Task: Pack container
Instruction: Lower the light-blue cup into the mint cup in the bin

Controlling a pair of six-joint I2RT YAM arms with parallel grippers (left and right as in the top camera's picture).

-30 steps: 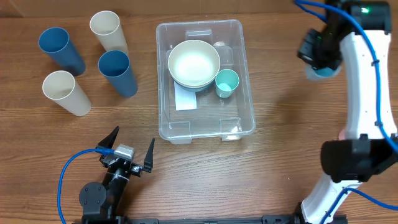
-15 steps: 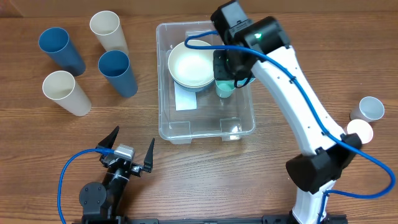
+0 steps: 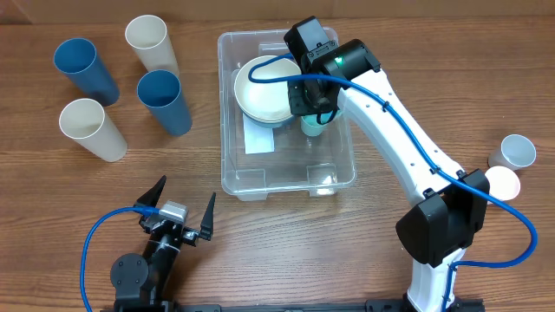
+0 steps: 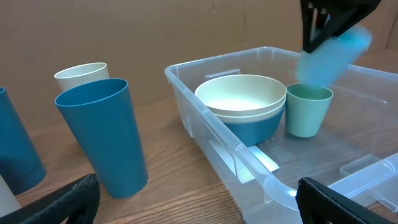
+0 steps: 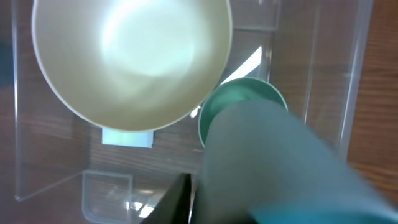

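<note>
The right gripper [image 3: 310, 110] hangs over the container [image 3: 286, 186] with a light blue cup [image 4: 329, 56] (blurry). It may be gripped or loose, I cannot tell. The left gripper [image 3: 184, 202] is wide apart.

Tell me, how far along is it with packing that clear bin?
Done: stacked bowls and a green cup sit inside the container. Under way: the right gripper is at a light blue cup just above the green cup, seemingly to nest it; whether the cup is gripped or loose I cannot tell. Left: four tall cups beside the container and two small cups at the table's right edge wait outside. The left gripper rests open, empty.
</note>
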